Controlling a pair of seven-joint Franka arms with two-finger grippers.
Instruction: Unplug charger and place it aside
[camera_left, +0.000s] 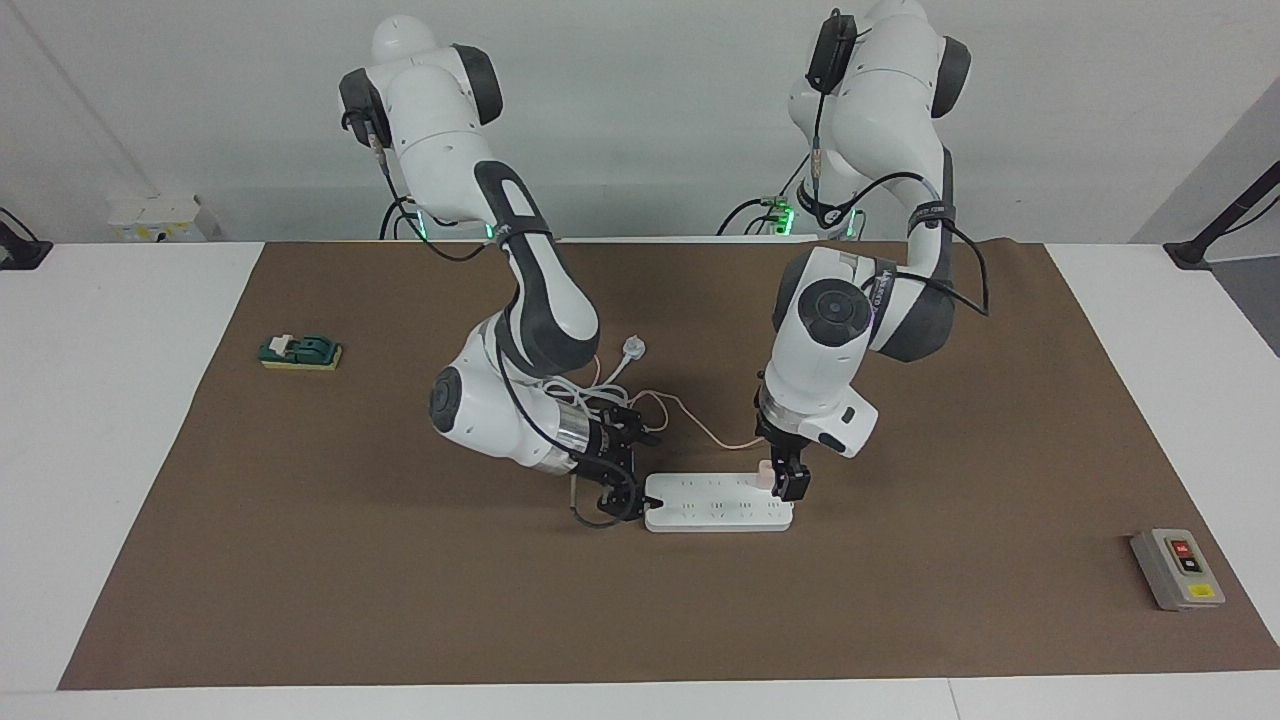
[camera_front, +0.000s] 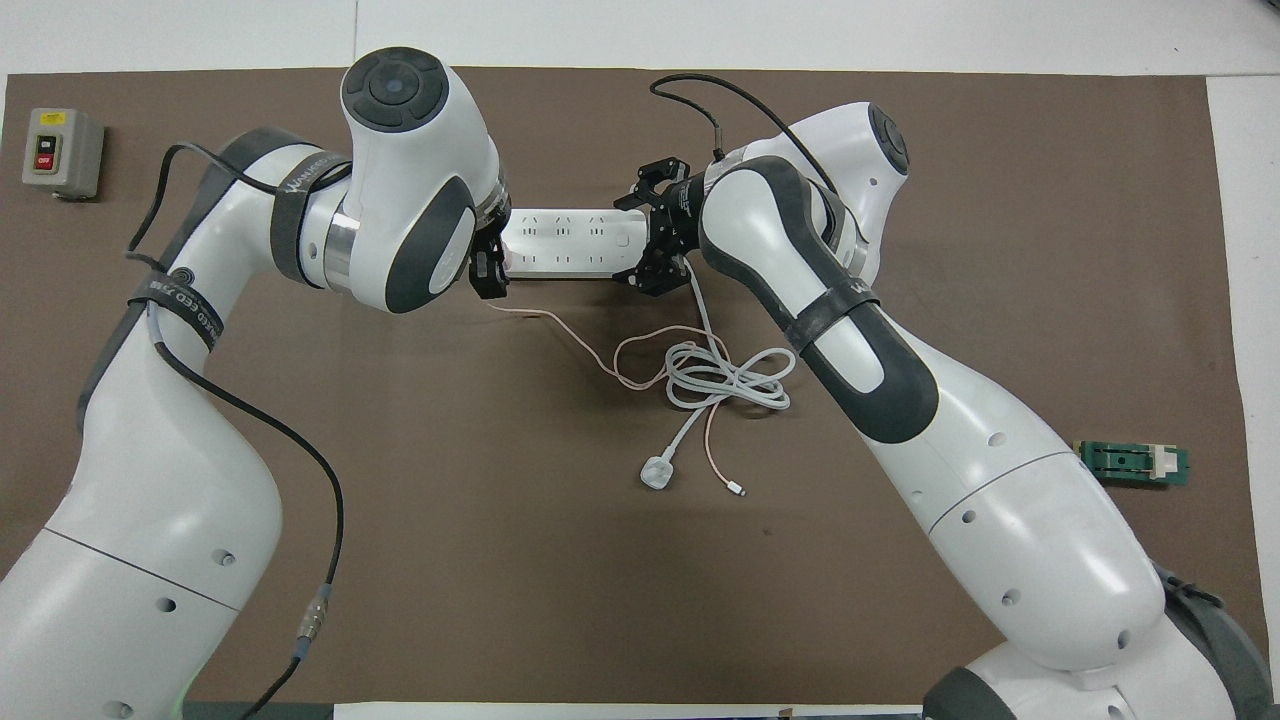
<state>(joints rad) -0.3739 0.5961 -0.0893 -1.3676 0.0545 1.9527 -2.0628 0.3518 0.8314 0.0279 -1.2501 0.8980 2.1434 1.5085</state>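
We see charger (camera_left: 765, 471) plugged in power strip (camera_left: 715, 512), left arm's end — left gripper (camera_left: 785, 482) down at it, fingers spread. Right gripper (camera_left: 618, 497) at strip's other end — not gripping it.

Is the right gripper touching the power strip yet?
Not yet. In the facing view the right gripper hovers just above the end of the power strip, its open fingers straddling it.

My left gripper (camera_left: 783, 478) lowered, fingers spread, wrist pointing down, my right gripper (camera_left: 622, 480) low, fingers splayed wide, forearm angled down.
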